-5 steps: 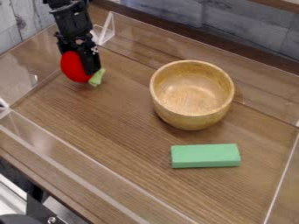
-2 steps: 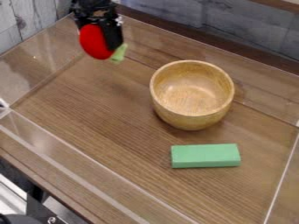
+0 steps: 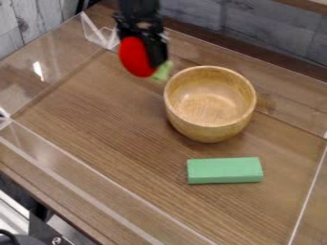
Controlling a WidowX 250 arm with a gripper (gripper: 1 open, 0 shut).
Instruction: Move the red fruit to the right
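Note:
The red fruit [image 3: 137,56], a small glossy red toy strawberry with a green leafy cap, hangs in the air at the upper middle of the view. My gripper [image 3: 141,48] comes down from the top edge and is shut on the strawberry, holding it above the wooden table [image 3: 90,134]. The strawberry's green cap points toward the left rim of the wooden bowl [image 3: 211,102] and sits just beside it. The gripper's fingers are dark and partly blurred.
A flat green rectangular block [image 3: 225,170] lies on the table in front of the bowl. Clear plastic walls [image 3: 38,67] ring the table on all sides. A light grey wall runs along the back.
My gripper has lifted the strawberry off the table at the left and carried it to the right, up to the bowl's left rim. The bowl and green block have not moved.

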